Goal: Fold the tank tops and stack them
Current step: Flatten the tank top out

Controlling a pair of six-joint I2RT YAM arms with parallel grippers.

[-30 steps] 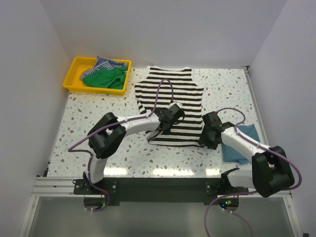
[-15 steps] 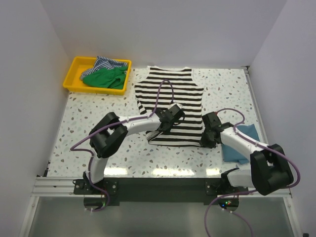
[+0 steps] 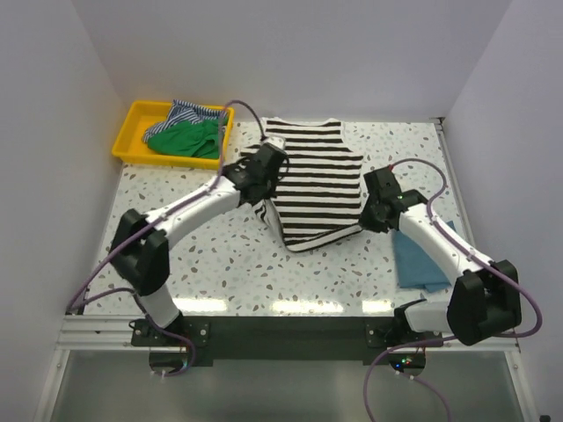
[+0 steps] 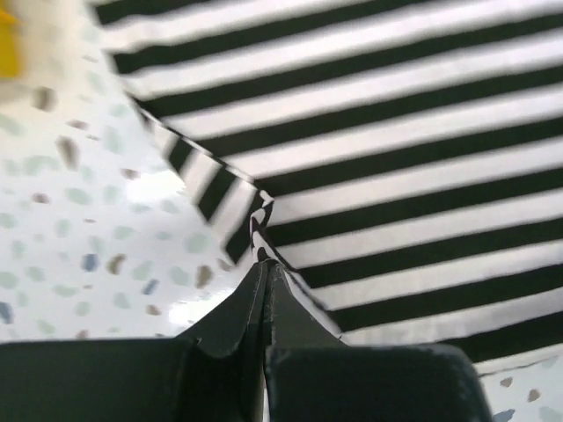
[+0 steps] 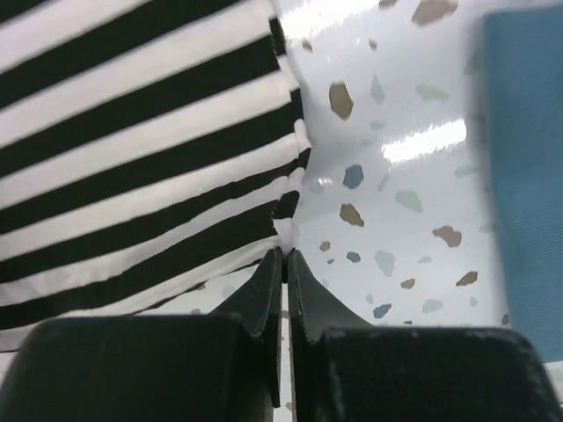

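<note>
Left gripper (image 4: 264, 257) clamps the left edge of the striped top (image 3: 312, 180), its fingers pinched tight over a fold of black-and-white cloth, as the left wrist view shows. Right gripper (image 5: 283, 255) is likewise clenched on the top's right edge, a bit of the side seam nipped between its tips. Between the two grips the near part of the striped top narrows and bows into a rounded curve toward the arms' bases, while its neck and shoulders lie spread at the far side on the speckled table (image 3: 220, 255). Whether the gathered cloth clears the table cannot be told from above. A teal top (image 3: 420, 259) lies folded to the right of the striped top and nearer the bases, partly under the right arm and apart from the stripes. To the far left of the striped top sits a yellow tray (image 3: 130, 149), holding a crumpled green top (image 3: 185, 139) and, behind that, a finely blue-striped top (image 3: 189, 112)
</note>
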